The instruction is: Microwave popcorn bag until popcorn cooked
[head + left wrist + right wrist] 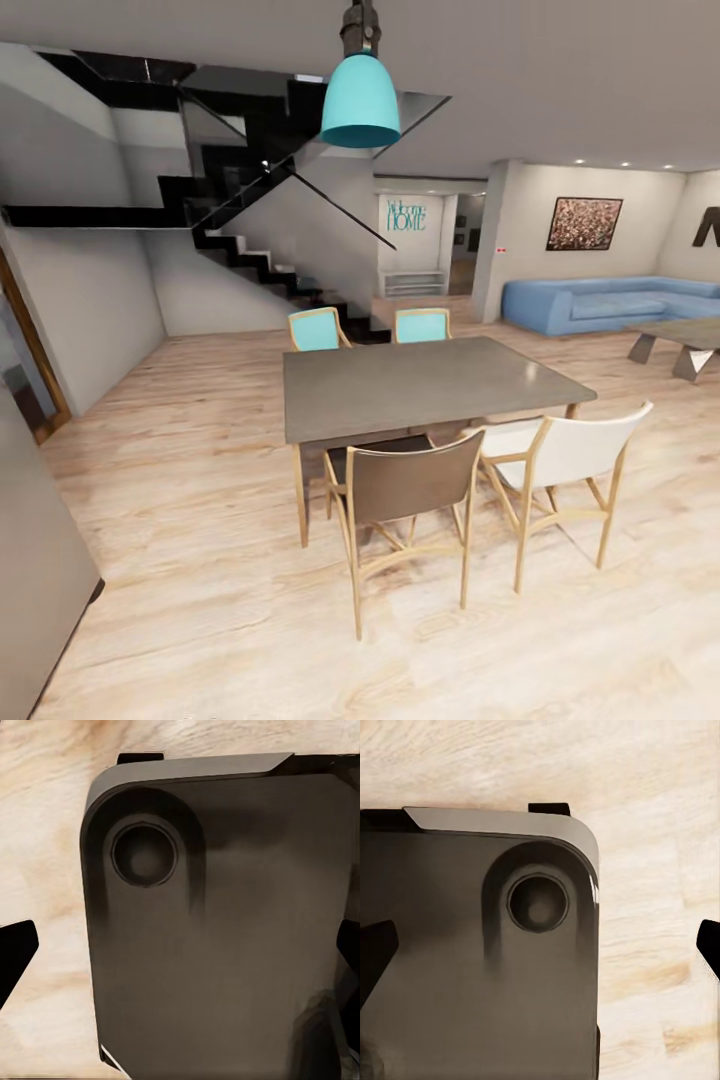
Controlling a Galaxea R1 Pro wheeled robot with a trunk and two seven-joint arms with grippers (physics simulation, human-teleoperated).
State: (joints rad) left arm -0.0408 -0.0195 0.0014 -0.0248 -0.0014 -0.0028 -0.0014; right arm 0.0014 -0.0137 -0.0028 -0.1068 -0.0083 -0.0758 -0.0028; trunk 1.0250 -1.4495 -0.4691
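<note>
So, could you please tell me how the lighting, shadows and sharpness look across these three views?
Head view: even, soft light, faint shadows under the grey rectangular dining table, straight lines bowing towards the edges. Left wrist view: the dark rounded robot base is softly blurred, over pale wooden floor. Right wrist view: similar blur, a thin glare line along the base's edge.

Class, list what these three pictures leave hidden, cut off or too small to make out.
- Head view: the coffee table and a dark wall shape run off the picture's right edge.
- Head view: the framed picture is too small to tell its subject.
- Head view: two turquoise chairs have seats and legs hidden behind the dining table.
- Wrist views: the dark robot base covers much of the wood floor.
</note>
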